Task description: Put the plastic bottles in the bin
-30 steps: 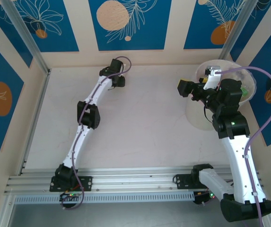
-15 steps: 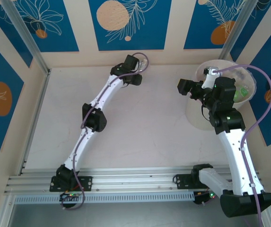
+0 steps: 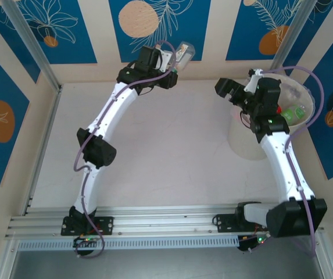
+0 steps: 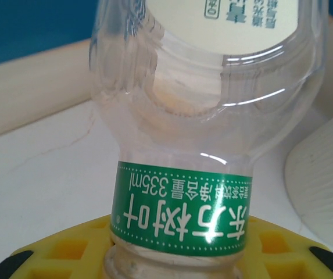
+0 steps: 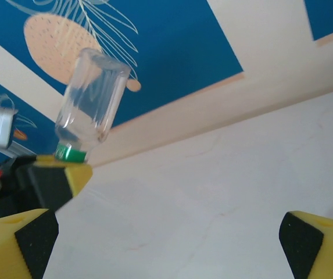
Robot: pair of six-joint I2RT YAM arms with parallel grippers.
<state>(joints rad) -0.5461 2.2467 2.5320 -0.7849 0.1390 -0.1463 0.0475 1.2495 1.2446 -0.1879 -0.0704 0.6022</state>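
Observation:
My left gripper (image 3: pixel 172 63) is raised near the back wall, shut on the neck of a clear plastic bottle (image 3: pixel 184 52). In the left wrist view the bottle (image 4: pixel 207 110) stands up from the yellow fingers (image 4: pixel 67 250), with a green label band round its neck and a white label higher up. The right wrist view shows the same bottle (image 5: pixel 92 102) tilted above the left gripper (image 5: pixel 56 174). The bin (image 3: pixel 243 142), round and pale, stands at the right with bottles (image 3: pixel 297 113) inside. My right gripper (image 3: pixel 227 90) hovers at the bin's left rim, open and empty, as its fingertips (image 5: pixel 24 241) show.
The blue and cream back wall (image 3: pixel 154 29) is close behind the left gripper. A metal post (image 3: pixel 29 52) stands at the back left corner. The bin's ribbed wall (image 4: pixel 323 168) lies right of the held bottle. The white tabletop (image 3: pixel 172 145) stretches between the arms.
The left arm has lifted from the table at the back and swung right, bringing the bottle up into view. The right arm has straightened, its gripper shifting slightly back, still open.

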